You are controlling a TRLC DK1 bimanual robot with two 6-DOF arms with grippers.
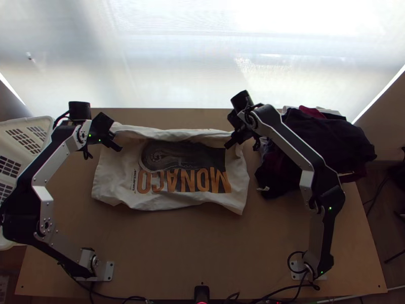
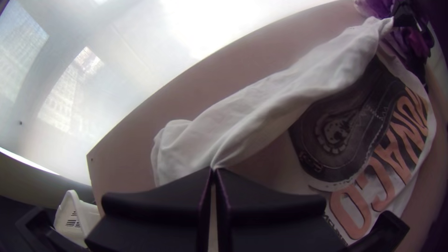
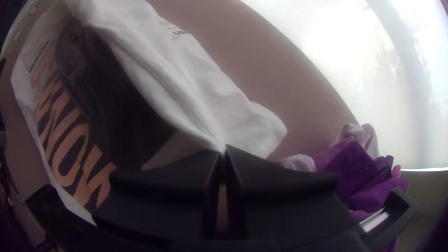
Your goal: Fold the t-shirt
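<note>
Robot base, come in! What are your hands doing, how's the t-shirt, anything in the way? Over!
Left hand, right hand: both shut on t-shirt, far edge. Print side up. Clothes pile close beside it, might snag. Over.

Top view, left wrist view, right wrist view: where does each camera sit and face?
Top view: high over the table's near edge, looking steeply down; left arm and right arm show.
Left wrist view: on that wrist, looking past the left end effector at the t-shirt.
Right wrist view: likewise, past the right end effector.
Both wrist views share the t-shirt's printed side and purple cloth.
</note>
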